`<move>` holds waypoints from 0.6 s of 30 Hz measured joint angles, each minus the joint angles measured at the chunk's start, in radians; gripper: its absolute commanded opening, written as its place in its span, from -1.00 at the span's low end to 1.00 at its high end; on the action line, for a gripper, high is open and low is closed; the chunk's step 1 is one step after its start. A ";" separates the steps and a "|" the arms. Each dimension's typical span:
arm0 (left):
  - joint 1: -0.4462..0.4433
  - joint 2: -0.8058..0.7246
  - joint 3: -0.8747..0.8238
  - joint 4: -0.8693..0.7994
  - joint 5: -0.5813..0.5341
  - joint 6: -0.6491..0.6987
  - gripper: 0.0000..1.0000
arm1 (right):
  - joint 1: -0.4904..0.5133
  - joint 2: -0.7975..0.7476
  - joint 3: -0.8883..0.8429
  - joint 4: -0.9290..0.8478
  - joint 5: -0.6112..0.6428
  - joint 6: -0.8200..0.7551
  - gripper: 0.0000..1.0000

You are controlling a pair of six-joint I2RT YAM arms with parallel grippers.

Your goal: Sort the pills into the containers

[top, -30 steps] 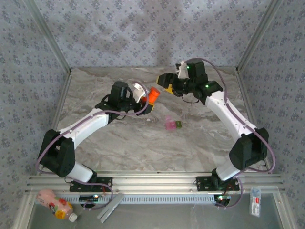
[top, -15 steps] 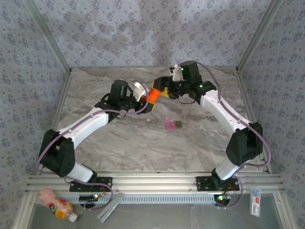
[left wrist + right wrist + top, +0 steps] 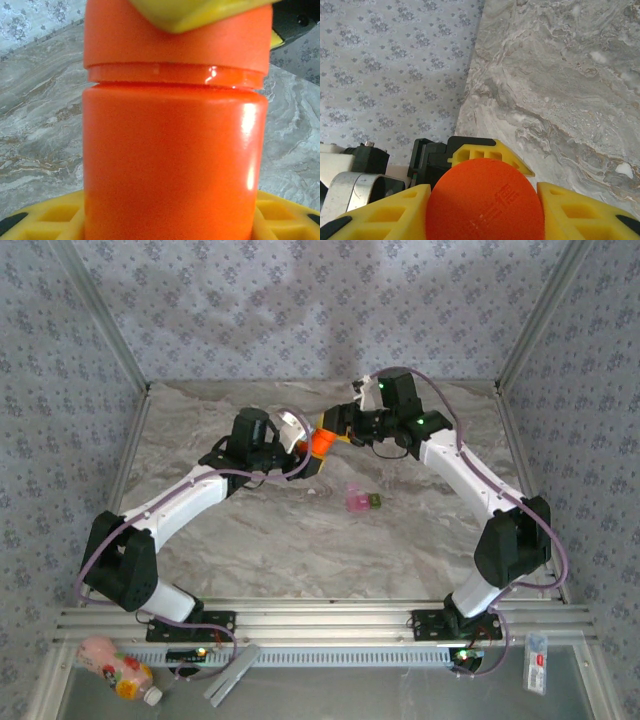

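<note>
A small orange bottle (image 3: 320, 443) hangs above the back middle of the table, held between both arms. My left gripper (image 3: 311, 460) is shut on its body (image 3: 170, 165), with yellow fingers (image 3: 42, 220) showing at either side. My right gripper (image 3: 337, 430) has its yellow fingers (image 3: 380, 215) pressed against both sides of the bottle's orange cap (image 3: 485, 202). The pill case (image 3: 362, 501), joined pink and green compartments, lies on the marble table to the lower right of the bottle, apart from both grippers.
A small white speck (image 3: 312, 490) lies on the table (image 3: 250, 540) left of the pill case. Metal frame posts (image 3: 100, 310) and patterned walls close in the sides and back. Below the front rail lie a pink bottle (image 3: 118, 665) and a white packet (image 3: 538, 662).
The right arm swung left from the back and brought its gripper onto the bottle's cap. The left arm and bottle stayed in place.
</note>
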 measured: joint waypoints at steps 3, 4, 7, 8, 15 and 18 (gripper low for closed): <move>0.000 -0.001 0.000 0.001 0.013 0.000 -1.00 | -0.015 0.000 -0.008 0.019 -0.056 -0.075 -0.18; 0.000 -0.003 0.001 0.001 0.017 0.000 -1.00 | -0.021 0.001 -0.013 0.029 -0.080 -0.109 -0.17; 0.001 -0.013 0.001 -0.002 0.030 0.000 -1.00 | -0.040 0.005 -0.025 0.062 -0.166 -0.219 -0.18; 0.003 -0.017 0.001 -0.002 0.034 0.000 -1.00 | -0.045 0.009 -0.027 0.076 -0.195 -0.244 -0.18; 0.015 -0.045 -0.009 -0.016 0.045 -0.010 -1.00 | -0.061 0.057 -0.039 0.203 -0.346 -0.309 0.34; 0.017 -0.060 -0.011 -0.016 0.043 -0.016 -1.00 | -0.064 0.054 -0.048 0.212 -0.337 -0.299 0.45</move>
